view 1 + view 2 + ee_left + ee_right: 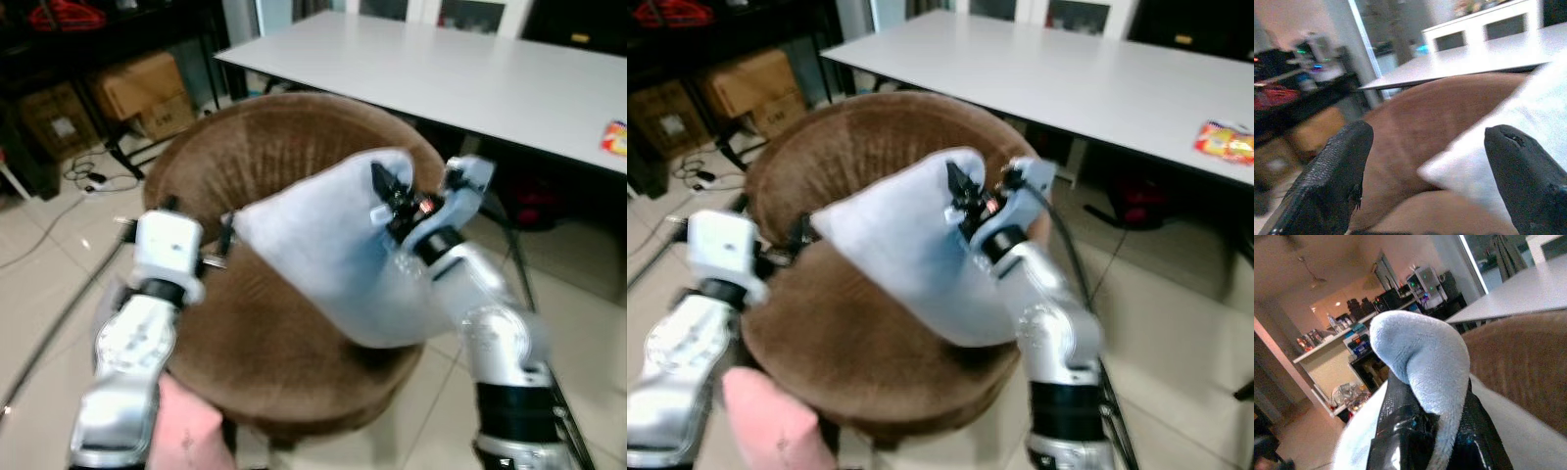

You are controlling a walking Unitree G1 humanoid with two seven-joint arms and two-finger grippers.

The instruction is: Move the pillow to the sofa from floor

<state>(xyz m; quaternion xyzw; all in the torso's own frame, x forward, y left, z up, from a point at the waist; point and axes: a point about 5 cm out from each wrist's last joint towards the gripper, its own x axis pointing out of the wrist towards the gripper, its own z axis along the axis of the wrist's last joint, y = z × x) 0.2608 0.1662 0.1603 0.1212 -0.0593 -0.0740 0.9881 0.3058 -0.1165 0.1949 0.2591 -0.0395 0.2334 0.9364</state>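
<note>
While our right tool (392, 201) pinches a corner of the pale blue pillow (323, 255), the pillow is held up over the round brown sofa (265, 147); our left tool (1425, 171) is spread wide beside its other corner

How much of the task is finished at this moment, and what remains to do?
Done: the pillow is off the floor, over the round brown sofa seat. In hand: the right gripper pinches its corner; the left gripper is open beside it. Left: lower and release.
</note>
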